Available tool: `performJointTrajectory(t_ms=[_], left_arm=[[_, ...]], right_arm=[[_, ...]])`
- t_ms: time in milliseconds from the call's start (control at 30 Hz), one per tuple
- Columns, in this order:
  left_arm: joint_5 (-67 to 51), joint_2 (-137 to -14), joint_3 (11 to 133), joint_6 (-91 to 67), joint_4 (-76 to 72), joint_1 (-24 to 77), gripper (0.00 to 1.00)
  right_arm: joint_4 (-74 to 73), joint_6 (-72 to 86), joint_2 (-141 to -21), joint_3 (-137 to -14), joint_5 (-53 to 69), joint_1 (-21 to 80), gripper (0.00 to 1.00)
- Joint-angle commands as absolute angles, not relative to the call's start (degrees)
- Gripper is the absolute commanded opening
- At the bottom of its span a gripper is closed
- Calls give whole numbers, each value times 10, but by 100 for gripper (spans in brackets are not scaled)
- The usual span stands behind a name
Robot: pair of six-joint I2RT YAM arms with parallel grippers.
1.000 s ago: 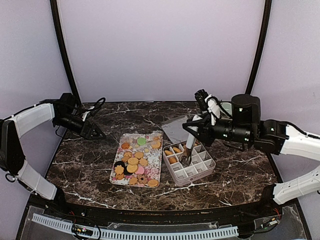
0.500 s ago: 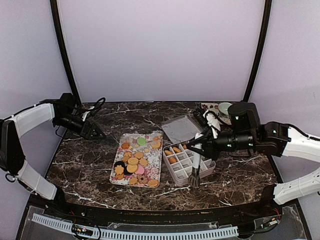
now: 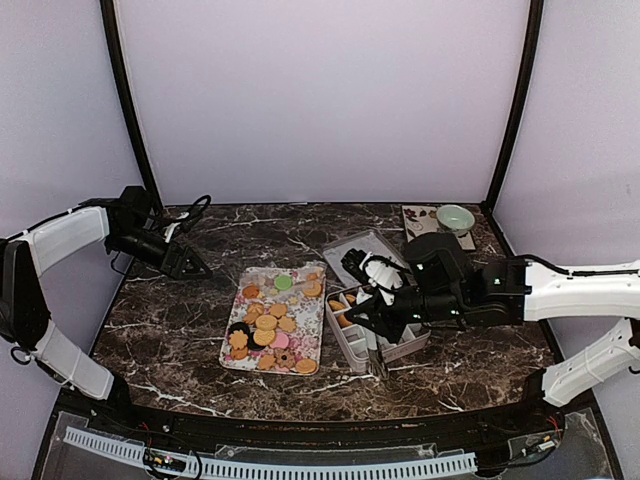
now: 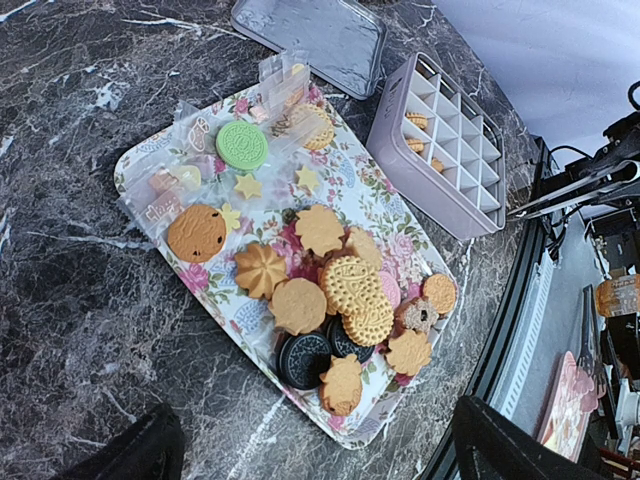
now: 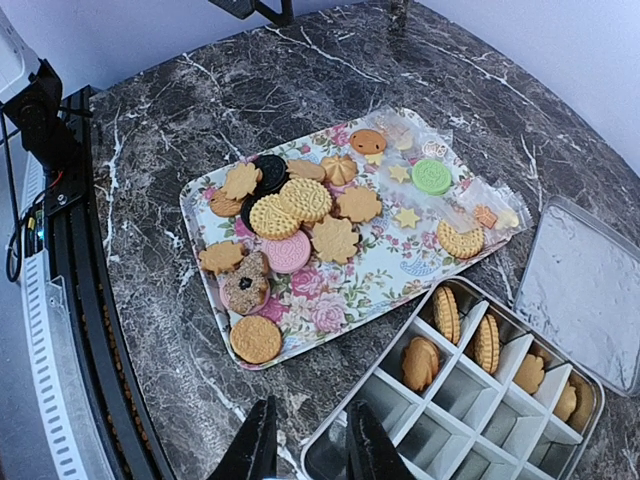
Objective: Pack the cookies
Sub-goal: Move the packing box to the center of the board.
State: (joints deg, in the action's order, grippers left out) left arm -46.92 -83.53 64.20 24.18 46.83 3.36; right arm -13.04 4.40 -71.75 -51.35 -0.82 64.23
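The dark marble table [image 3: 170, 320] has lilac walls [image 3: 320, 100] on three sides and a black rail along its near edge. There is bare stone left of the floral tray [image 5: 395, 268] and right of the divided box [image 4: 420, 170]. Only a narrow strip separates tray and box. A clear lid [image 5: 580, 280] lies just behind the box, cut off at the right wrist view's edge.

Most of the cookies [image 5: 300, 205] are heaped on the tray, and several stand in the box's far compartments. From above, the right arm hides much of the box.

The right gripper [image 3: 380, 312] is clamped on metal tongs [image 5: 258, 445], whose tips hang by the box's near edge. The left gripper [image 3: 190, 263] is spread wide and empty, well apart at the far left.

Clear wrappers [image 4: 190, 150] blur the small pieces at the tray's far end. A green bowl [image 3: 455, 216] sits at the back right.
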Motion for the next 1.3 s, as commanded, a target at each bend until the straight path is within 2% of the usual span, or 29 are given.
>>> performJointTrajectory(t_ms=[0,167,333,667,967,1267], left_arm=[[-475,-821,651,242,482,30,96],[-474,-822,653,242,482,31,96],[-477,-823,652,238,478,31,96],[-493,-814,647,244,484,31,97],[-499,-808,635,247,478,30,97],[-494,-806,632,250,479,31,98]], right_arm=[[-41,-2,-735,-530,-58,649,0],[-17,-41,-763,-549,-78,643,0],[19,-45,-791,-574,-49,622,0],[141,55,-811,-622,61,606,0],[292,65,-876,-580,-16,630,0],[328,24,-949,-585,-66,661,0]])
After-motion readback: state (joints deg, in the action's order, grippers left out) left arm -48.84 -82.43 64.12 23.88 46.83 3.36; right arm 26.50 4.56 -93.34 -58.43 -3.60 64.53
